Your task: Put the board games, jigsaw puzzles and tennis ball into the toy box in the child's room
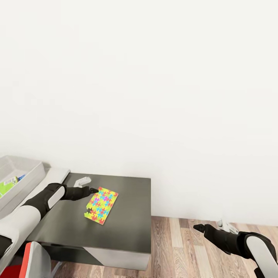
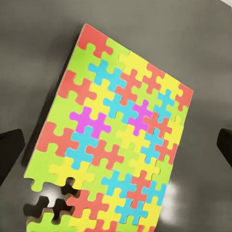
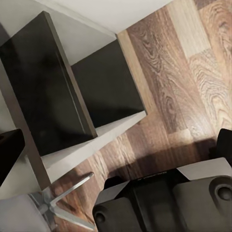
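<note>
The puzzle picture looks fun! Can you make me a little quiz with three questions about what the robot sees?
1. True or false: the jigsaw puzzle lies on the wood floor.
2. Which gripper is right beside the puzzle? A) left gripper B) right gripper
3. Fill in: the puzzle has a hole where pieces are missing near one ____.

Key:
1. False. It lies flat on the dark grey cabinet.
2. A. The left wrist view looks straight down on the puzzle, with a finger at each side, spread apart.
3. Corner. The gap shows in the left wrist view.
</note>
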Available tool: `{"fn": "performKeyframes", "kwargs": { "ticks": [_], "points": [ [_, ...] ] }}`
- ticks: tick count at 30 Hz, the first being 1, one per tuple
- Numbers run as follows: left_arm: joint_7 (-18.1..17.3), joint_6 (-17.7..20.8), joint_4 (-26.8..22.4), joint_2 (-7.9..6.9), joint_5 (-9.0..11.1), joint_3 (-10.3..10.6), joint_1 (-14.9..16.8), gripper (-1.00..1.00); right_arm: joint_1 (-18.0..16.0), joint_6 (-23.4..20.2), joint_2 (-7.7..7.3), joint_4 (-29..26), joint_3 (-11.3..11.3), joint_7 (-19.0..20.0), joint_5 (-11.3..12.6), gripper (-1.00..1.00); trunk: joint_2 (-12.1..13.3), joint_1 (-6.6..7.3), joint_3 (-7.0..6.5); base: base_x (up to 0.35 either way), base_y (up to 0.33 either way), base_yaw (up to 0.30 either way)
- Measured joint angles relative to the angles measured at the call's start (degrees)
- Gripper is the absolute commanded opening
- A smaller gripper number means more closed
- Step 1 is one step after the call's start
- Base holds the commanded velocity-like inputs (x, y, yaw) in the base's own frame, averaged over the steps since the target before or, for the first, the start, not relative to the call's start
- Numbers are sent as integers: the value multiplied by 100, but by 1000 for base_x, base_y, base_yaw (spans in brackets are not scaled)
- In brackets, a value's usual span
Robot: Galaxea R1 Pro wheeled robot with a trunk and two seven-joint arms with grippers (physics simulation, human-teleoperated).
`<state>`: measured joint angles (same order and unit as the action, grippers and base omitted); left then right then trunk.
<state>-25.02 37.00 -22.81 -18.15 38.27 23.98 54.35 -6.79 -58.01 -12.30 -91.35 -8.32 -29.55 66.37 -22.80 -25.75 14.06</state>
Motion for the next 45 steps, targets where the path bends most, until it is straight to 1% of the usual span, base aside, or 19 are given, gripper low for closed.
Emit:
{"fn": "performKeyframes", "kwargs": {
  "ticks": [15,26,45],
  "points": [
    [-20,-16,-1,-10,-14,0,0,100,-1,-6,1,0,-6,0,0,100,0,0,142,0,0,0],
    [-27,-136,0,-1,-17,-5,0,100,-1,-10,-3,0,-9,0,0,100,0,0,247,0,0,0],
    [-30,-143,0,0,-17,7,0,100,-2,-10,-9,0,-9,0,0,100,-1,0,427,0,0,0]
  ]
}}
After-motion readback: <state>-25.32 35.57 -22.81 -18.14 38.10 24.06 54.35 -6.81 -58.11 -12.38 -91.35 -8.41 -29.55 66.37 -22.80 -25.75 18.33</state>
